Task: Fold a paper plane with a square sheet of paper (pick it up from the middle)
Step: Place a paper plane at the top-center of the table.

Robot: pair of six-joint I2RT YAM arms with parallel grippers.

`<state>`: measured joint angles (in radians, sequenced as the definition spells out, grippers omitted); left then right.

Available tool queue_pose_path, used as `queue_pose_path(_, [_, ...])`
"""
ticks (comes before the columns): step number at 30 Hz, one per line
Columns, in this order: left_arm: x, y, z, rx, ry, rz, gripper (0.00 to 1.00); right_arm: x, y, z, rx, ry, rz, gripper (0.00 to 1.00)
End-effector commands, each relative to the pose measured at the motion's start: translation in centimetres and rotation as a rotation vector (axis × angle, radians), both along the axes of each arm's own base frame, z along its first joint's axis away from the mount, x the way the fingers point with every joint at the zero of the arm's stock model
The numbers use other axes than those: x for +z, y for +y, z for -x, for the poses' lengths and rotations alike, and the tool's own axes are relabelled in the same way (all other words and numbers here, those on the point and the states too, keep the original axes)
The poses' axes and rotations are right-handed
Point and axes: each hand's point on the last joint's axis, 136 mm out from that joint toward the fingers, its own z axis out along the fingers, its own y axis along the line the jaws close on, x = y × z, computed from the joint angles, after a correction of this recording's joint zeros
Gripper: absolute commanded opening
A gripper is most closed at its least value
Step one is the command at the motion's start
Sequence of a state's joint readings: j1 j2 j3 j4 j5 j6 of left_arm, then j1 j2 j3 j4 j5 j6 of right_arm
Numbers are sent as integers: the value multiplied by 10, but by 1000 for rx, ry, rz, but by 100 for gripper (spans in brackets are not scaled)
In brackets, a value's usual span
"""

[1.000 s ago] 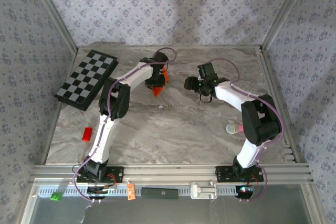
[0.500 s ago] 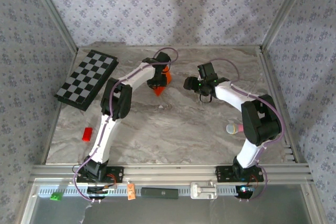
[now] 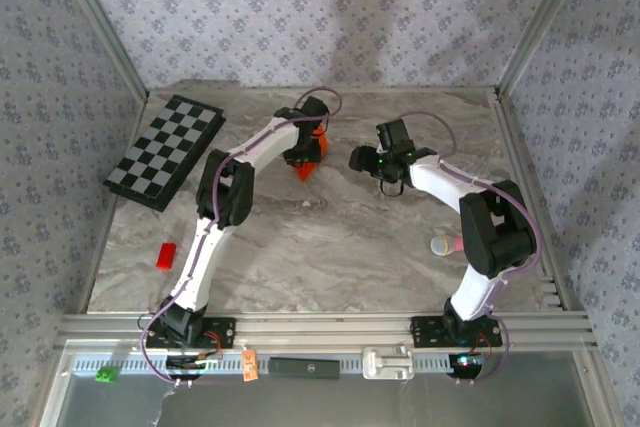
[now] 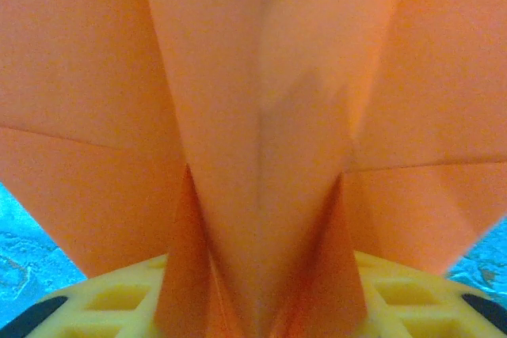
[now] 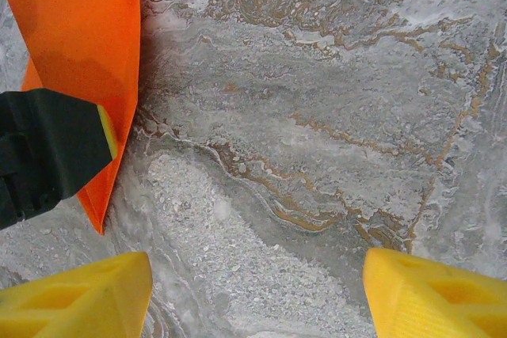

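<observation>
As the left gripper (image 3: 308,145) has edged toward the far wall, the paper plane (image 3: 306,169) stays at the far middle of the table (image 3: 330,237), its keel between the fingers (image 4: 119,298) — pinched or freed, I cannot tell — with the right gripper (image 5: 257,290) spread nearby, so folding looks done.

No readable text, label, brand, number or sign appears on anything here.

This is a robotics lab test cell: a marble-patterned table (image 3: 330,247) boxed in by aluminium posts (image 3: 100,22) and flower-patterned walls (image 3: 300,17) from 9 round to 3 o'clock. Two robot arms (image 3: 205,237) are bolted to a slotted aluminium rail (image 3: 320,329) at 6 o'clock. A checkerboard (image 3: 165,150) lies at 10 o'clock.
</observation>
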<state>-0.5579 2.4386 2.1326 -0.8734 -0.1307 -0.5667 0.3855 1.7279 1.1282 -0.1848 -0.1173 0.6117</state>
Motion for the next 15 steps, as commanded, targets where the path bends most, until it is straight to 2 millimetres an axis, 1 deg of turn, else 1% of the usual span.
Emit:
queue_pose_path(1, [44, -8, -2, 9, -57, 53, 46, 13, -4, -3, -4, -28, 17, 73])
queue_pose_path(2, [52, -7, -3, 17, -71, 59, 47, 14, -3, -3, -2, -28, 15, 73])
queue_pose_path(4, [60, -6, -3, 27, -85, 63, 48, 13, -3, -3, -4, -25, 17, 73])
queue_pose_path(9, [73, -1, -1, 50, -107, 73, 49, 16, -4, -3, -6, -30, 22, 73])
queue_pose_path(11, [83, 0, -1, 52, -123, 84, 50, 19, -7, -4, -9, -38, 30, 73])
queue_pose_path(13, [98, 1, 0, 54, -151, 97, 51, 26, -9, -5, -9, -52, 45, 73])
queue_pose_path(15, [121, 6, 2, 59, -202, 108, 52, 33, -16, -6, -10, -69, 82, 74])
